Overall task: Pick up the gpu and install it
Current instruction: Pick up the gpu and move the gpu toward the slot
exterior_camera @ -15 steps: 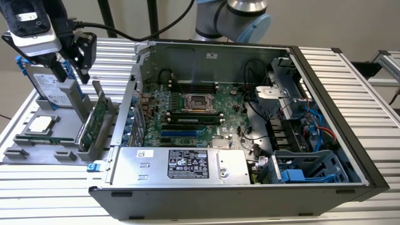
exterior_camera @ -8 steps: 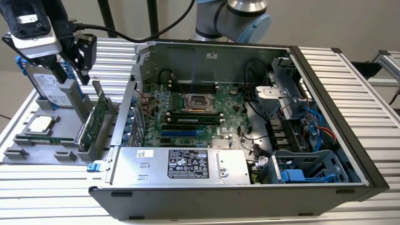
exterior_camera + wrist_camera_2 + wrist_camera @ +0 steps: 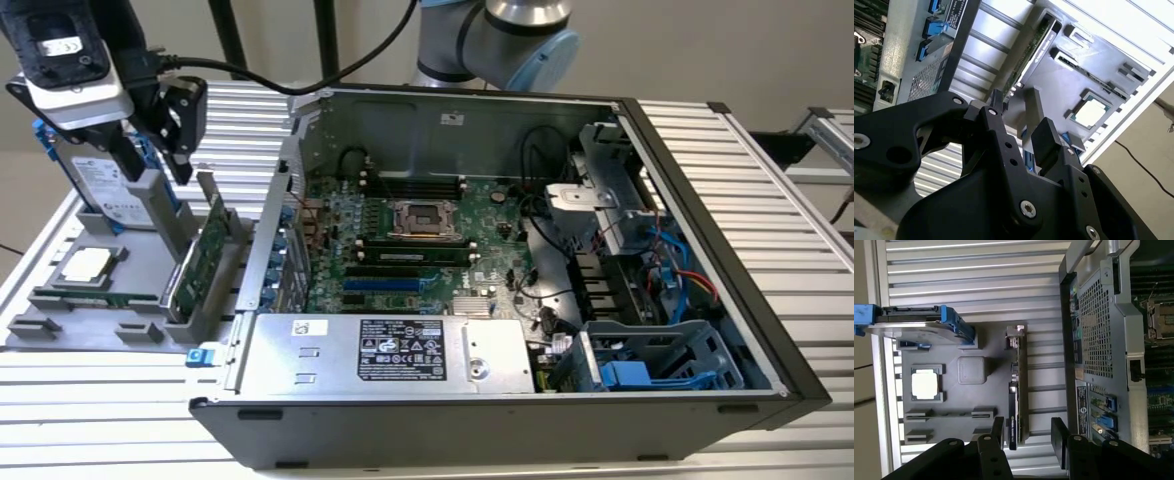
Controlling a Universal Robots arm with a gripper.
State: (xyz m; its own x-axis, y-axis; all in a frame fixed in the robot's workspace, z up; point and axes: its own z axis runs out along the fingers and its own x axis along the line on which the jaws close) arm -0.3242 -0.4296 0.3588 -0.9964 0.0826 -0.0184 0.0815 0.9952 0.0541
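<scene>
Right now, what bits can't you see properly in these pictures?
- gpu: the first wrist view sees it edge-on in the tray, so its flat faces are hidden.
- hard drive: in the exterior view its top is covered by the body of the gripper.
- motherboard: in the exterior view its near edge is hidden behind the power supply.

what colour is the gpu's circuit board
Green; the exterior view shows it best, with the gpu standing on edge in the grey tray.
</scene>
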